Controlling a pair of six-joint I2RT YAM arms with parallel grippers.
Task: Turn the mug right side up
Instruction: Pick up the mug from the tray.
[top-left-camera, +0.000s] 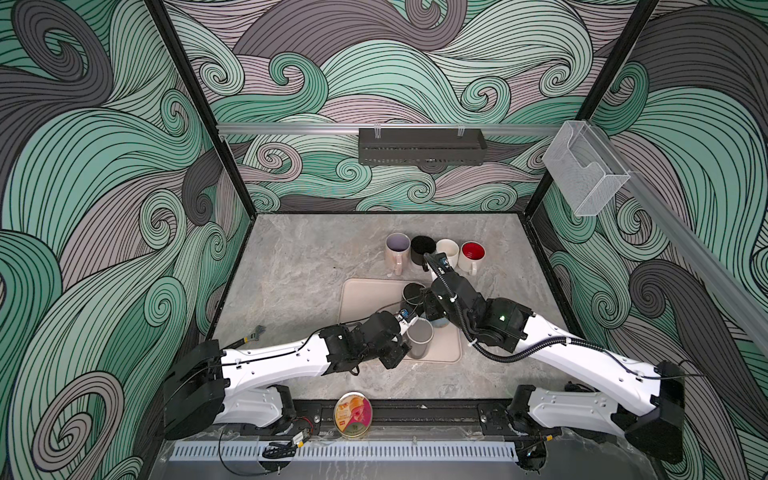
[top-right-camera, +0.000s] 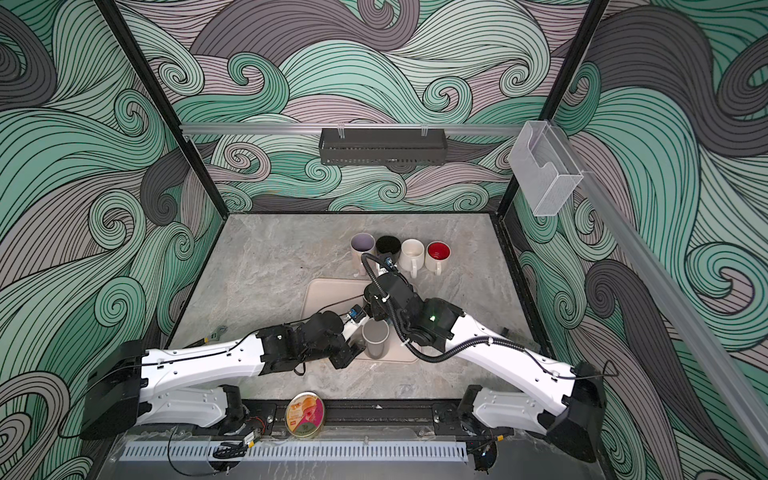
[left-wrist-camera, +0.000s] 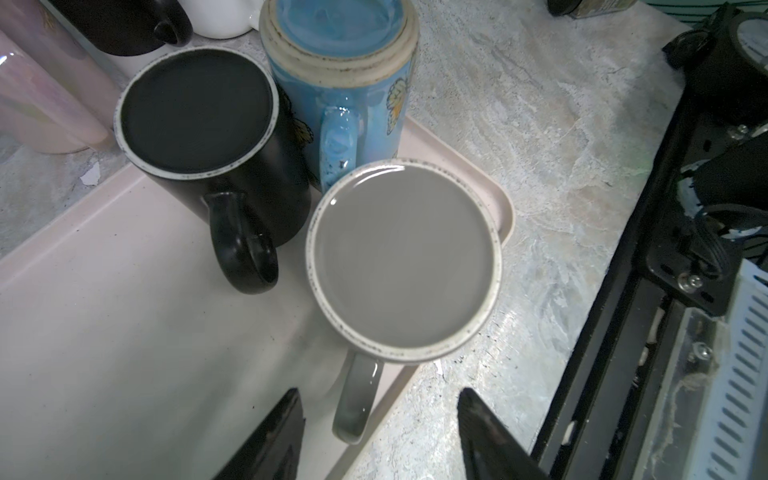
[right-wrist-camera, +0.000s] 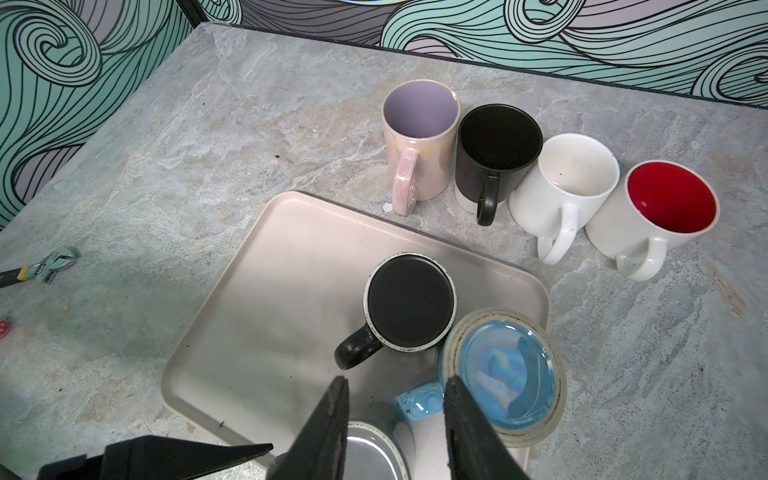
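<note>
Grey marbled tabletop (top-left-camera: 299, 257) under a beige tray (left-wrist-camera: 124, 332). At the tray's near edge, upside down: grey mug (left-wrist-camera: 403, 257), handle reaching out over the tray's rim toward the left gripper (left-wrist-camera: 380, 392). Best to centre on that handle, close squarely, lift clear of the tray before rolling upright, and stay off the blue mug (left-wrist-camera: 336, 66) farther in on the tray. Left jaws fairly wide, either side of the handle, apparently not touching. Above the tray, right gripper (right-wrist-camera: 397, 382): jaws narrower yet apart, seemingly holding nothing.
</note>
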